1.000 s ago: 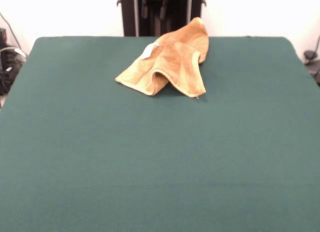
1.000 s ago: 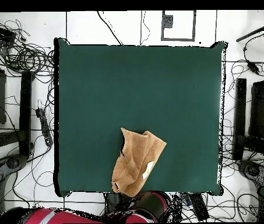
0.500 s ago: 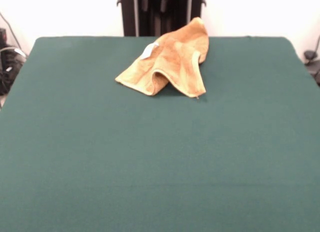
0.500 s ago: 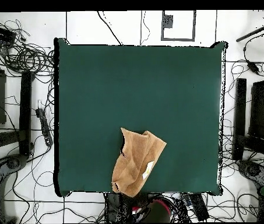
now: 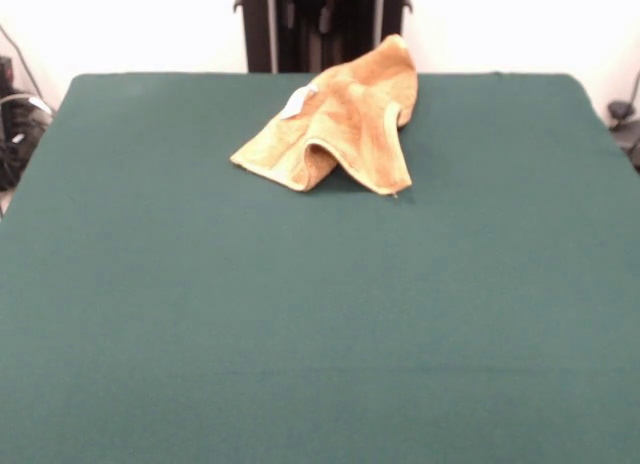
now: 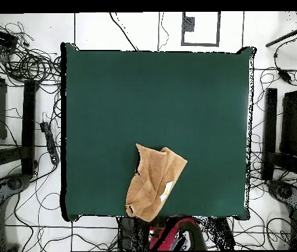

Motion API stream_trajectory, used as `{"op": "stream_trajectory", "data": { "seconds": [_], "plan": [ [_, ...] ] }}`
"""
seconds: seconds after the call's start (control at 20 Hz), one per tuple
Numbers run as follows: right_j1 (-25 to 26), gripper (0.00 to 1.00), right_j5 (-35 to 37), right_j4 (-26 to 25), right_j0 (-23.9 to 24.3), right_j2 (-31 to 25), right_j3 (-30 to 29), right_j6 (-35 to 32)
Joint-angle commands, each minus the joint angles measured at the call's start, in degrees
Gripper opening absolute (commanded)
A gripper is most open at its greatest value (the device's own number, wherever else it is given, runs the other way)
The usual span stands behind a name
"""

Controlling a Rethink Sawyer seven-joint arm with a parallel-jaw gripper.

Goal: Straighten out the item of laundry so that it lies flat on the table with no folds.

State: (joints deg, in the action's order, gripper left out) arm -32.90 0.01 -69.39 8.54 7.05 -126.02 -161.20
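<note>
Towel (image 5: 335, 124) sits crumpled on the table (image 5: 320, 314), far side in the front view, roughly centred left-to-right, its top corner reaching the table's far edge. In the overhead view the towel (image 6: 153, 182) lies near the bottom edge of the table (image 6: 157, 98), slightly left of centre, with its lower tip at or just over that edge.

Colour: orange-tan terry. Not flat. It is folded over itself into a lopsided, roughly triangular heap. In the front view 2 flaps spread toward the camera, 1 pointing left-front and 1 pointing right-front, with a raised arch between them that leaves a dark hollow underneath. The upper part narrows and rises to a rounded peak at the back. Paler woven bands run along the flap edges, clearest on the right flap and along the left front hem. A small white tag (image 5: 294, 104) shows on the upper left side; in the overhead view the tag (image 6: 167, 190) shows as a pale patch on the towel's lower right.

Rest of the green table surface is bare felt.

Gripper: only red and black parts show just past the table's bottom edge overhead, and at the top edge in the front view; gripper itself can't be made out, so cannot say released or clenched. Nothing touches the towel.
</note>
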Motion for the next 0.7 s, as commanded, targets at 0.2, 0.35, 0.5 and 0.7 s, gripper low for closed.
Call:
{"op": "stream_trajectory", "data": {
  "seconds": [0.2, 0.35, 0.5, 0.7],
  "plan": [
    [2.7, 1.0, 4.6, 5.5, -1.5, -12.5, 6.2, 2.6],
    [2.8, 1.0, 5.8, 6.2, -1.9, -13.0, 6.9, 2.8],
    [3.2, 1.0, 6.6, 6.9, -2.4, -13.4, 7.7, 2.8],
    [3.3, 1.0, 7.1, 7.8, -2.5, -13.2, 8.6, 2.6]
  ]
}}
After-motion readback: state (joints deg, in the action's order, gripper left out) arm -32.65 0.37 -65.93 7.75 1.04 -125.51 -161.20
